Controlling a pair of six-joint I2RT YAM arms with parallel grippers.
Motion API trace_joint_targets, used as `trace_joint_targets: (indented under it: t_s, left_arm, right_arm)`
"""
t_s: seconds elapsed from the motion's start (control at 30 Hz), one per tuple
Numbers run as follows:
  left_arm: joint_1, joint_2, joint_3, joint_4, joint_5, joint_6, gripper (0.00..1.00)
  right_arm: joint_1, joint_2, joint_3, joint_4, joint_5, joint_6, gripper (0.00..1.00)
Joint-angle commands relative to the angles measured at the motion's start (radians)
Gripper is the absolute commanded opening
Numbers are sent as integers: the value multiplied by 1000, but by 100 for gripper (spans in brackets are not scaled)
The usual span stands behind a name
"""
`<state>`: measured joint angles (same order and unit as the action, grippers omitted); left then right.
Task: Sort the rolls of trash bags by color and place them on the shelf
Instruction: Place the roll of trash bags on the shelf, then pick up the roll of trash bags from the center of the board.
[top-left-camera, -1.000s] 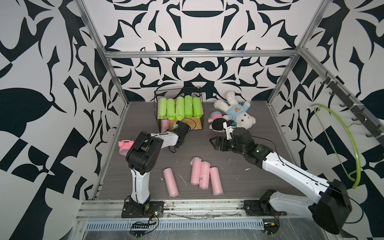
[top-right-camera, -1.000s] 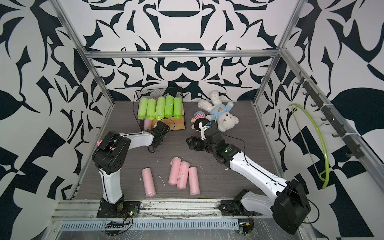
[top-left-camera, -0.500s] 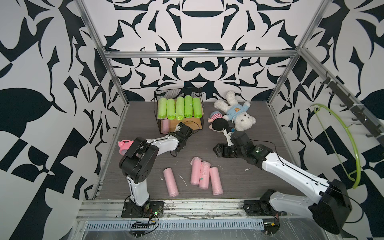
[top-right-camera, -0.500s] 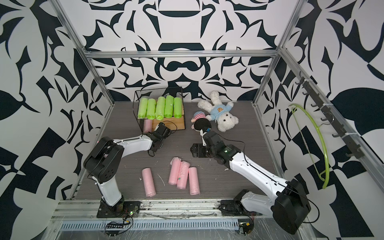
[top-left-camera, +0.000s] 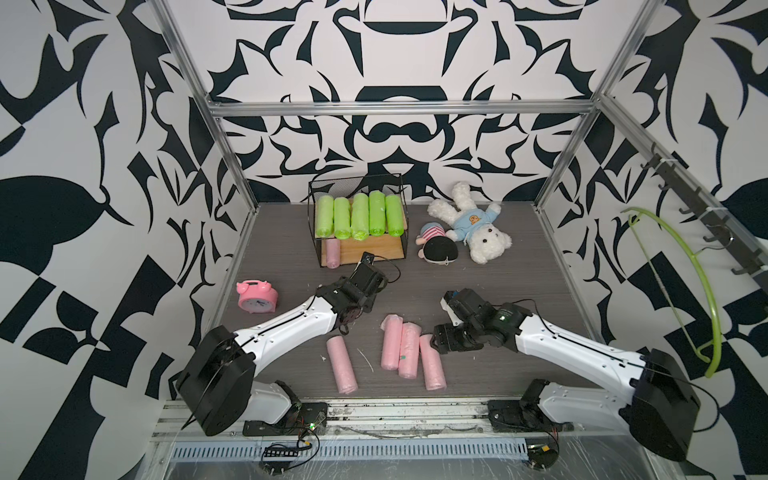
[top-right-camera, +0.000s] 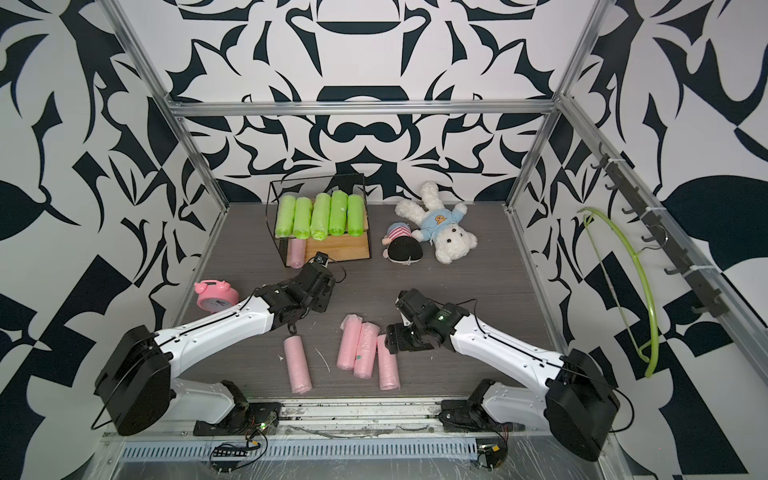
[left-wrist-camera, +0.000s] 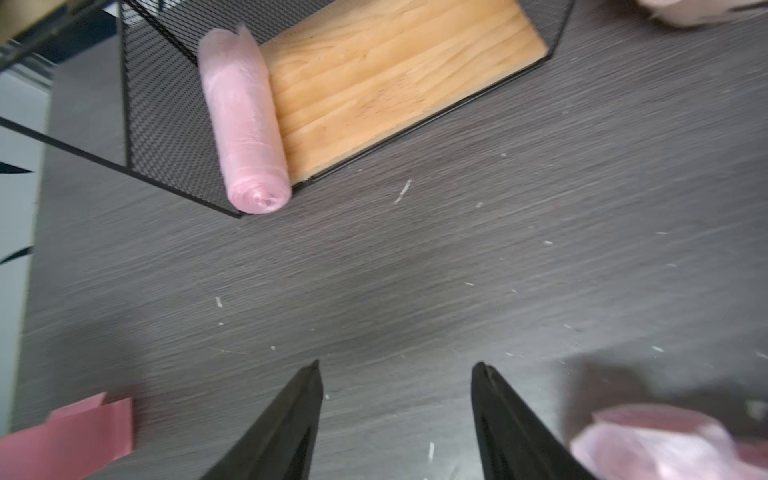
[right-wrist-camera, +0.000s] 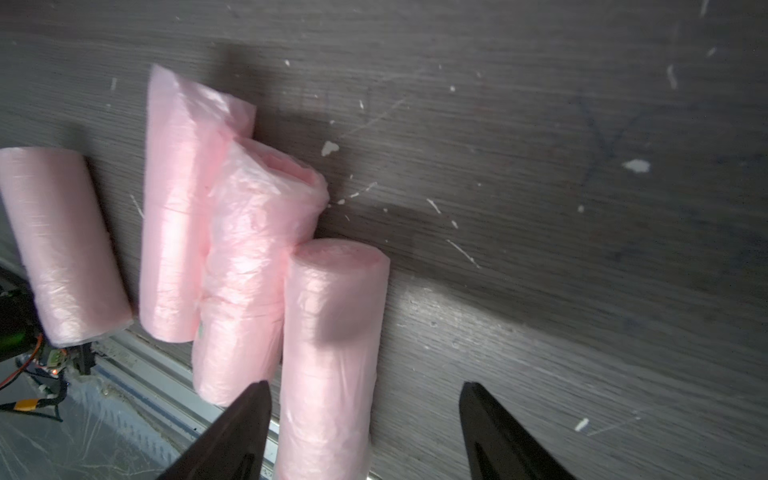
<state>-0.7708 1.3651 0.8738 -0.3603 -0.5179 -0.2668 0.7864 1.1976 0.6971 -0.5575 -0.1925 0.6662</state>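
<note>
Counted five lime green rolls (top-left-camera: 360, 216) lying side by side across the upper board of the shelf (top-left-camera: 315, 208). Found one shelved pink roll (top-left-camera: 332, 253) on the lower board (left-wrist-camera: 395, 75), at its left end against the mesh side, running front to back, with the rest of that board bare.

Saw four more pink rolls down on the dark table (top-left-camera: 498, 266) near the front edge: a cluster of three (top-left-camera: 409, 351) touching along their sides, and a lone roll (top-left-camera: 341, 365) lying apart, just to the cluster's left.

Found the left gripper (left-wrist-camera: 397, 365) open and empty, its black fingers (left-wrist-camera: 291, 415) spread over bare table between the shelf and the loose rolls, clear of the shelved pink roll.

Found the right gripper (right-wrist-camera: 365, 386) with its fingers apart as well, poised at the far end of the cluster's rightmost roll (top-left-camera: 432, 363). In the right wrist view, saw that roll running between the two fingers – nearer one than the other, and not pinched. Could not tell whether either fingertip touched the film.

Noted a pink alarm clock (top-left-camera: 257, 297) near the left wall, plus a white teddy bear (top-left-camera: 471, 220) in a blue shirt and a small doll (top-left-camera: 436, 249), both lying just right of the shelf.
</note>
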Motion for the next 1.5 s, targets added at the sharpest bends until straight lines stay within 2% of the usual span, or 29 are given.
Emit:
trace_joint_targets:
  t_s: [0.0, 0.2, 0.47, 0.63, 0.73, 0.97, 1.13, 1.3, 1.4, 1.47]
  left_arm:
    - [1, -39, -18, -3, 88, -31, 65]
    - [1, -47, -25, -6, 91, -43, 65]
    - [1, -58, -35, -11, 103, -50, 66]
    - [1, -82, -44, -5, 135, -66, 67]
    - [1, -144, -53, 12, 169, -85, 67]
    - [1, -259, -113, 163, 358, -169, 74]
    - [0, -302, -163, 338, 587, -275, 79]
    - [-4, -268, -223, 543, 809, -419, 83]
    - [-13, -238, -256, 661, 869, -491, 84]
    - [-18, -222, -267, 717, 889, -526, 89]
  right_arm:
    - [15, 31, -2, 100, -38, 33, 75]
    - [22, 92, -10, 150, -45, 40, 73]
    - [25, 183, -23, 219, -53, 44, 64]
    - [24, 190, -26, 205, -21, 33, 53]
    - [23, 140, -17, 162, 48, 29, 46]
    - [-19, -24, 38, 160, 179, 23, 38]
    - [-101, -105, 100, 257, 156, 28, 35]
    - [-139, -121, 148, 446, 111, 109, 33]
    - [-139, -93, 173, 557, 84, 182, 32]
    - [-139, -69, 185, 625, 69, 238, 32]
